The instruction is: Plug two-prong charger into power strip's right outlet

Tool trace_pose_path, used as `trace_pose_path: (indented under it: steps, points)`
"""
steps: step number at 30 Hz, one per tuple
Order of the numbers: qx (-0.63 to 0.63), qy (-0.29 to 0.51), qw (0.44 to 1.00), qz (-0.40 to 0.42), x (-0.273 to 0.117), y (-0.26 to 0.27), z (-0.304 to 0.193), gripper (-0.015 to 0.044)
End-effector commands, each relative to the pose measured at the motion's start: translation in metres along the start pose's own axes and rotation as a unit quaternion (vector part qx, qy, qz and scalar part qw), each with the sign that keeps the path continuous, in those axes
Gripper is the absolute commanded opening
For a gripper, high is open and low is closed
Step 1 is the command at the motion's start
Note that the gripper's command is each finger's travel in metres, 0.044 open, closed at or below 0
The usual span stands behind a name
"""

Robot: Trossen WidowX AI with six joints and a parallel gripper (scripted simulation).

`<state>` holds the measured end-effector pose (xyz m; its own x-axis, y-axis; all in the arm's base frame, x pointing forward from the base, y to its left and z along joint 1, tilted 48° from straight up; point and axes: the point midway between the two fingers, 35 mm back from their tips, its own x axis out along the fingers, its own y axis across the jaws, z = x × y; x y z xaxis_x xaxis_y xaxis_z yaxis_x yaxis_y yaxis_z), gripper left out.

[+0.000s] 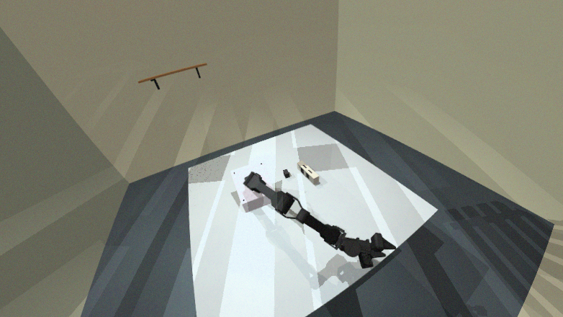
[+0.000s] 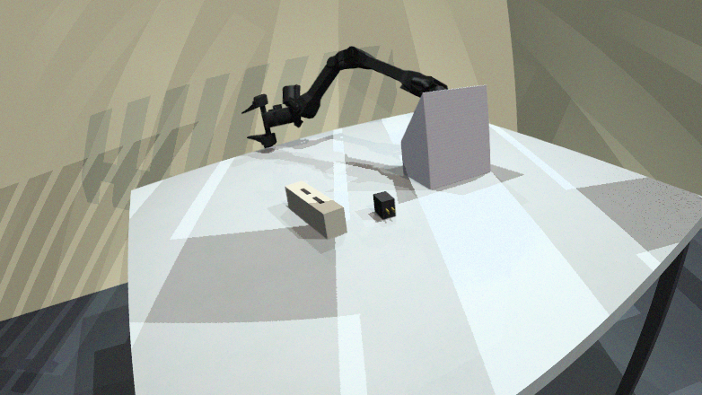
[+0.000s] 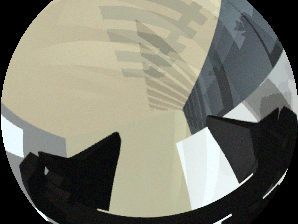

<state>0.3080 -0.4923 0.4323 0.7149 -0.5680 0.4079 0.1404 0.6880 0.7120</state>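
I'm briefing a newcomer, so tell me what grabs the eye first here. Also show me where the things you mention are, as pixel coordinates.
The black arm (image 1: 314, 226) (image 2: 319, 92) comes first, stretched over the white table (image 1: 251, 284) (image 2: 275, 354), its jaws wide open and holding nothing. Next is the tall lilac-grey block (image 2: 459, 137) at its base. Then the small black charger (image 1: 286, 173) (image 2: 384, 205), beside the cream power strip (image 1: 308, 172) (image 2: 313, 208).
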Motion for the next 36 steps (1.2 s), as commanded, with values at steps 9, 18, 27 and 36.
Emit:
trace_pose_path:
  steps: [9, 18, 27, 36]
  points:
    - [-0.019, 0.069, 0.995, -0.07, 0.009, -0.029, -0.098, 0.044]
    - [-0.046, 0.135, 0.983, -0.115, 0.005, -0.042, -0.178, 0.044]
    - [-0.094, 0.213, 0.959, -0.16, -0.013, -0.055, -0.26, 0.044]
    - [-0.159, 0.302, 0.92, -0.194, -0.046, -0.064, -0.339, 0.044]
